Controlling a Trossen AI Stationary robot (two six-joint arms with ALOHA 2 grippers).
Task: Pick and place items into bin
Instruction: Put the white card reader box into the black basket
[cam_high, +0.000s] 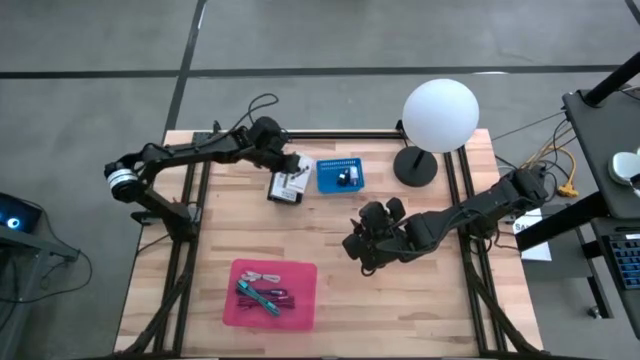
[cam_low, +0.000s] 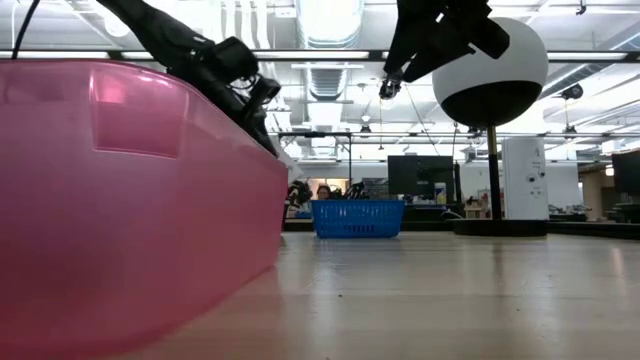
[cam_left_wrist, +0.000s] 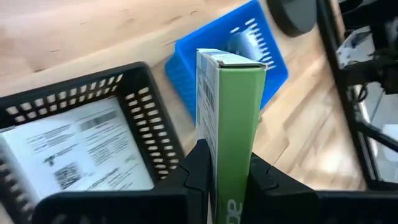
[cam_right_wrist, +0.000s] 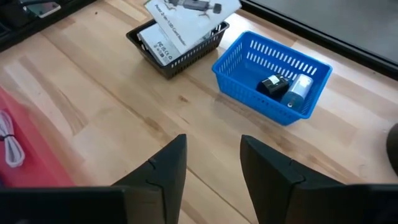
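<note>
Left gripper (cam_left_wrist: 227, 177): mine, at the far left of the table, over the black basket (cam_high: 287, 187); my jaws are closed on a green box (cam_left_wrist: 231, 118), which stands upright between them.
Green box: held above the far right part of the black basket, with the blue basket just beyond it.
Black basket: far left of centre, touching or almost touching the blue basket's left side; a white printed card (cam_left_wrist: 81, 149) lies flat inside it, and in the right wrist view the held box's white printed face shows over its top.
Blue basket (cam_high: 340, 174): far centre; it holds a small black item (cam_right_wrist: 272, 84) and a small white cylinder (cam_right_wrist: 299, 88) side by side.
Right gripper (cam_right_wrist: 211, 165): mine too, raised over bare wood right of centre, jaws parted and holding nothing.
Pink bin (cam_high: 274, 293): near left of centre, well apart from both baskets; inside lie a teal pen-like tool (cam_high: 257, 296), a maroon cable (cam_high: 281, 298) and a white cord (cam_high: 264, 276).
Lamp (cam_high: 439, 115): white globe on a dark base, far right.
</note>
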